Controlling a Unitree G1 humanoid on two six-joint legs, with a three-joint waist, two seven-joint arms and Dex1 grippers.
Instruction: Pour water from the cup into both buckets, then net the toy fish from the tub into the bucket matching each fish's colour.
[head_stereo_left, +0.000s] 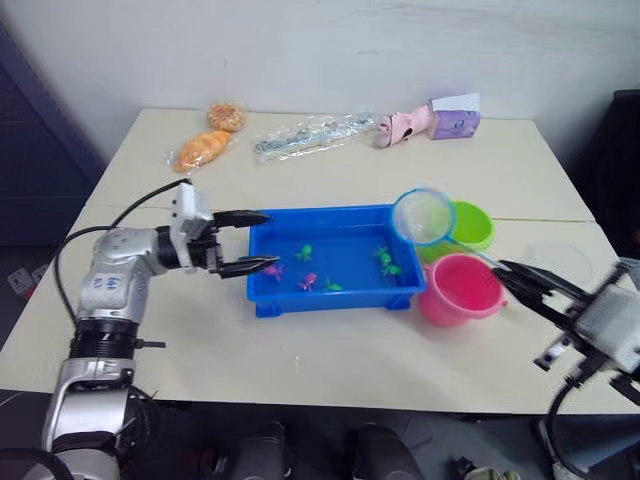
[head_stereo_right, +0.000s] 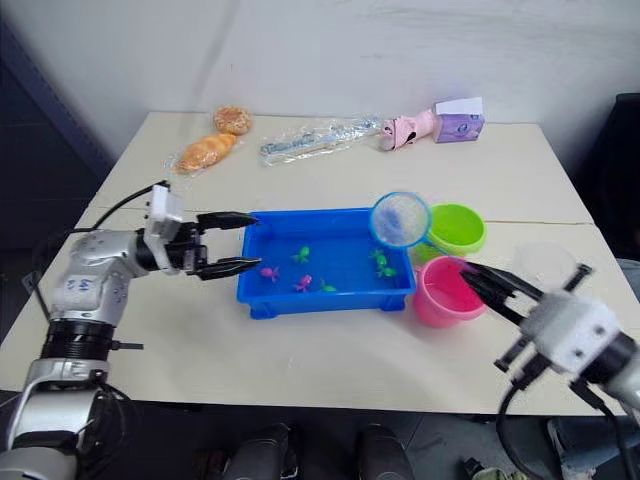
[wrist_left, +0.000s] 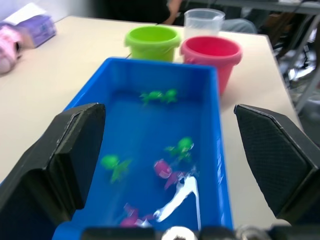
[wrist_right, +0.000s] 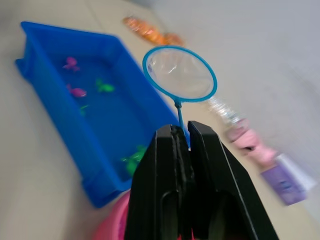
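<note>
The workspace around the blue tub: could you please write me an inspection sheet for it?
Surface: pale table, seam across it.
Job's things: blue tub holds green and pink toy fish in water; green bucket, pink bucket and clear cup stand beside it.
Net: held above the tub's bucket end, nothing seen in the mesh.
Clutter: pastries, clear wrapper, pink toy, purple pack at the far edge.
Claws: left claw open at the tub's end; right claw shut on the net's handle.
Cables: black cable along the left arm.
Surroundings: pale wall.
</note>
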